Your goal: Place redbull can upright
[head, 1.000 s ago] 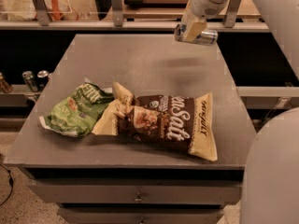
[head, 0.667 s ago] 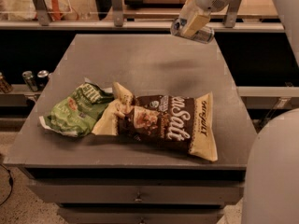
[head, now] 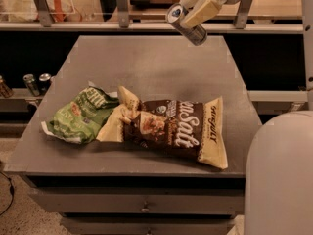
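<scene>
My gripper (head: 191,17) is at the top of the camera view, above the far edge of the grey table (head: 161,62). It is shut on the redbull can (head: 186,24), a slim silver can held tilted, its top end pointing up-left and its base down-right. One cream finger (head: 201,12) lies across the can's body. The can hangs in the air, clear of the table surface.
A green snack bag (head: 78,115) and a brown-and-cream snack bag (head: 171,126) lie on the front half of the table. Small dark cans with silver tops (head: 38,83) stand on a lower shelf at left. A shelf rail (head: 122,27) runs behind the table. My white base (head: 281,175) fills the lower right.
The gripper has moved left and slightly up with the can, and the can has tilted so more of its length shows.
</scene>
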You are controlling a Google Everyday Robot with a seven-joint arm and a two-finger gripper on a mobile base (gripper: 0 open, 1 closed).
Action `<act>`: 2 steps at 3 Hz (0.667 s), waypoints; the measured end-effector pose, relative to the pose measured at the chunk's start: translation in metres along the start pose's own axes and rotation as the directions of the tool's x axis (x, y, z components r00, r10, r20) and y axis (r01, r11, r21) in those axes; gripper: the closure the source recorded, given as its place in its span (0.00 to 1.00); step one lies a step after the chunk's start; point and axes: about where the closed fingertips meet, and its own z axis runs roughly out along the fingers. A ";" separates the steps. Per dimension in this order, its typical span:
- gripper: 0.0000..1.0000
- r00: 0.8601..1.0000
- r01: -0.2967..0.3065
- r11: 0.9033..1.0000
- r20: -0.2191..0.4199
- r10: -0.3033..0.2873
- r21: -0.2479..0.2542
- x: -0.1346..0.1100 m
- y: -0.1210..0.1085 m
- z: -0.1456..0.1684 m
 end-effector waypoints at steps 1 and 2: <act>1.00 0.990 -0.071 0.997 0.121 0.069 0.008 -0.021 -0.002 -0.012; 1.00 0.971 -0.172 0.985 0.170 0.168 0.008 -0.032 -0.006 -0.017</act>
